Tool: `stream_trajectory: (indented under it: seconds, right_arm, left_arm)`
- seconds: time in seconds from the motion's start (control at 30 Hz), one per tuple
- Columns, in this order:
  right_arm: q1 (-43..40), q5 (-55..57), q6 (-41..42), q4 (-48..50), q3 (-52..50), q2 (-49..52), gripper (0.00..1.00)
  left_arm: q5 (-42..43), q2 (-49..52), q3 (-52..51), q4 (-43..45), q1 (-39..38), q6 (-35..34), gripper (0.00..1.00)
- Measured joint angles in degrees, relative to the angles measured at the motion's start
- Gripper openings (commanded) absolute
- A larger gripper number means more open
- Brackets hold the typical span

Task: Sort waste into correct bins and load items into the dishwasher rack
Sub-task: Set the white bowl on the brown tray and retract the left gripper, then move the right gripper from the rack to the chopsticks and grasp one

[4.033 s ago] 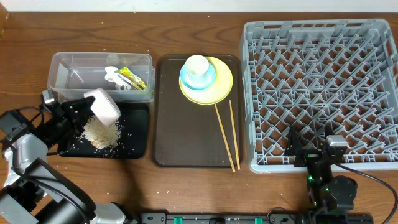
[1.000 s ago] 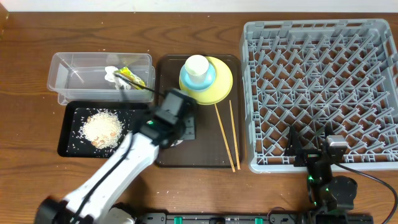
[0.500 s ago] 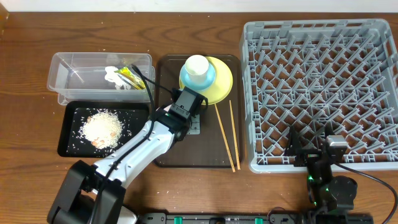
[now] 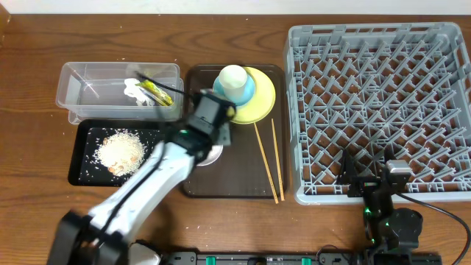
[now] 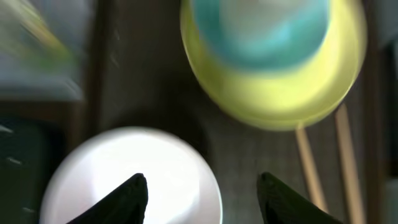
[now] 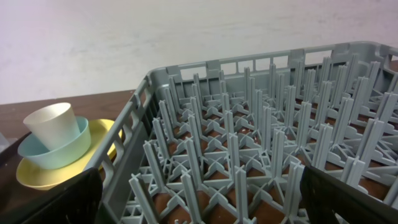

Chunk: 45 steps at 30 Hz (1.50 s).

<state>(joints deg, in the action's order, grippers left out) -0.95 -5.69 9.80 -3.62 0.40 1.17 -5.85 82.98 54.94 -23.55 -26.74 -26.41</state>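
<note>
The white bowl (image 5: 124, 180) sits on the brown serving tray (image 4: 235, 180), partly under my left arm. My left gripper (image 5: 200, 186) hovers over the bowl's right rim, open, with one finger above the bowl and the other above the tray. Behind it, the small white cup (image 4: 233, 77) stands in the light blue bowl (image 4: 246, 92) on the yellow plate (image 4: 261, 103). Two chopsticks (image 4: 266, 162) lie on the tray's right side. My right gripper (image 6: 205, 205) is open and empty at the front-left corner of the grey rack (image 4: 383, 110).
The clear tub (image 4: 96, 92) at the back left holds a tissue (image 4: 132, 90) and a snack wrapper (image 4: 156, 92). In front of it, the black tray (image 4: 85, 165) carries a heap of rice (image 4: 121, 151). The rack holds nothing.
My left arm brought the white bowl from over the black tray to the brown tray. Within the last second its jaws opened and let the bowl go. The right arm is unmoved.
</note>
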Motion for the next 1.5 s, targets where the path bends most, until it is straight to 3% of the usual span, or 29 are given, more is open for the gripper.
stream_trajectory:
  seconds: [0.2, 0.27, 0.53, 1.5]
  right_arm:
    - [0.0, 0.0, 0.0, 0.0, 0.0, 0.0, 0.99]
    - [0.0, 0.0, 0.0, 0.0, 0.0, 0.0, 0.99]
    - [0.0, 0.0, 0.0, 0.0, 0.0, 0.0, 0.99]
    - [0.0, 0.1, 0.0, 0.2, 0.0, 0.0, 0.99]
  left_arm:
    - [-0.5, -11.4, 0.9, -1.3, 10.0, 2.3, 0.71]
    - [-0.5, -14.1, 0.9, -2.4, 14.2, 2.9, 0.80]
    - [-0.8, -18.6, 0.9, -4.5, 26.6, 3.0, 0.85]
    - [-0.8, -18.6, 0.9, -4.6, 28.0, 3.1, 0.93]
